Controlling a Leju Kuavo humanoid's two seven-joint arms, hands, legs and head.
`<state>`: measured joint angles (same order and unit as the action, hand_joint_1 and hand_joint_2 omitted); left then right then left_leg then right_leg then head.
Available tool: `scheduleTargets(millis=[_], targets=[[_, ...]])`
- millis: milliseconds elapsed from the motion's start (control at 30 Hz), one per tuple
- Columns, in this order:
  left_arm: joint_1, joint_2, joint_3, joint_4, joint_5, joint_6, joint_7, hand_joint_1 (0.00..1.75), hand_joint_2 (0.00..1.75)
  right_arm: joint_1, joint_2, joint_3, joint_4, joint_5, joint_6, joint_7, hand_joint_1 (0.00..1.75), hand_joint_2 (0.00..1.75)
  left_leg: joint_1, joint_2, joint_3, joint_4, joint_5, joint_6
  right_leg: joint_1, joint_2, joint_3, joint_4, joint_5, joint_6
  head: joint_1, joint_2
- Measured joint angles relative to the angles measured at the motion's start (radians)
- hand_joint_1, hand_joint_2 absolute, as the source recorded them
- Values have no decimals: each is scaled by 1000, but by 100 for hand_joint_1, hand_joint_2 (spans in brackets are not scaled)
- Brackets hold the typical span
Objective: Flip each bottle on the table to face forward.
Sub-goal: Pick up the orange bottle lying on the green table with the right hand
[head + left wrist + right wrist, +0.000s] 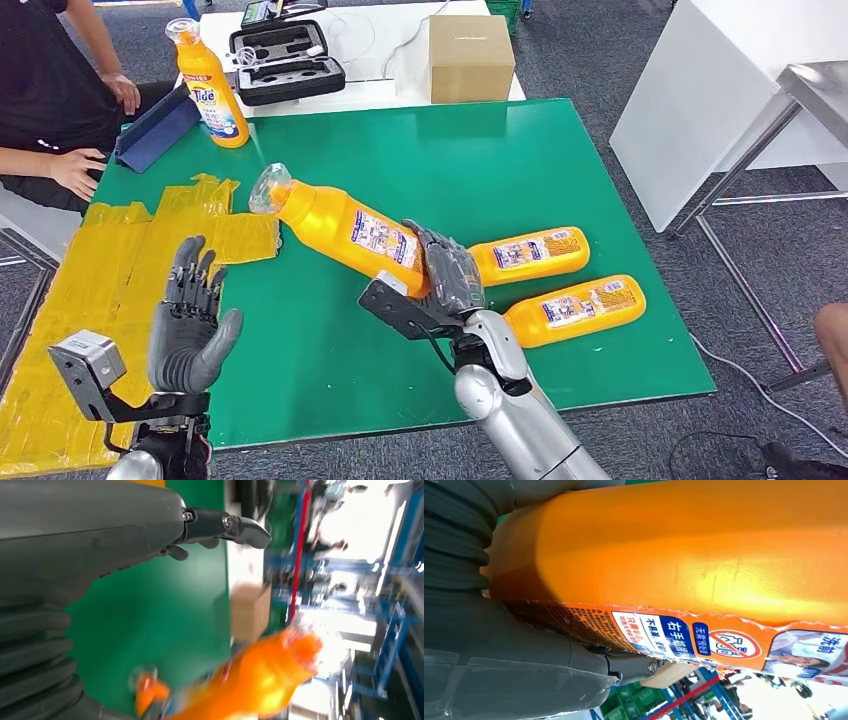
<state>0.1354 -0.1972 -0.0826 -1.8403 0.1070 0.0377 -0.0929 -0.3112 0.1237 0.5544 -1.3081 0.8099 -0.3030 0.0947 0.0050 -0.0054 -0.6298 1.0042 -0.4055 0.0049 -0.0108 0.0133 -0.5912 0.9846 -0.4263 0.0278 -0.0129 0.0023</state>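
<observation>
One orange bottle (pixel 345 228) sits mid-frame, held low by the right hand (pixel 447 270). It looks smooth, hard and slippery, so grab its wide middle. The left hand (pixel 190 320) is spread wide, holding nothing.

Silver arms (pixel 505 400), dark grey ribbed-cuffed hands (pixel 452 272)

Glossy orange plastic bottle (pixel 684 545) with torn-edged paper label (pixel 704 635); matt green table (pixel 480 160); brown cardboard box (pixel 470 58).

Your head view is bright, even and sharp, with soft shadows on the tabletop (pixel 560 160). Your left wrist view smears the bottle (pixel 260 680); windows behind blow out white.
</observation>
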Motion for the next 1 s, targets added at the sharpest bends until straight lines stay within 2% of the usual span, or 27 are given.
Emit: scheduleTargets(millis=[167,333,433,633,1000], targets=[[5,1,-9,1,40,-38,16,0,175,2,-4,3,-12,5,-3,-1,169,175,0,0,0,0,0,0,0,0,0,0,0,0,0,0],[13,8,-43,4,135,-161,42,0,175,1,-5,33,-12,17,0,-5,168,175,0,0,0,0,0,0,0,0,0,0,0,0,0,0],[15,12,-69,6,173,-204,49,0,175,-4,-6,69,-11,35,11,-8,170,175,0,0,-1,0,0,0,0,0,0,0,0,0,0,0],[-5,13,-84,21,227,-209,63,0,175,-41,8,118,2,81,56,12,175,175,0,0,0,0,0,0,0,0,0,0,0,0,0,0],[-24,14,-59,60,288,-203,66,0,175,-78,27,189,44,79,67,5,175,175,0,0,-1,0,0,0,0,0,-1,0,0,0,0,0]])
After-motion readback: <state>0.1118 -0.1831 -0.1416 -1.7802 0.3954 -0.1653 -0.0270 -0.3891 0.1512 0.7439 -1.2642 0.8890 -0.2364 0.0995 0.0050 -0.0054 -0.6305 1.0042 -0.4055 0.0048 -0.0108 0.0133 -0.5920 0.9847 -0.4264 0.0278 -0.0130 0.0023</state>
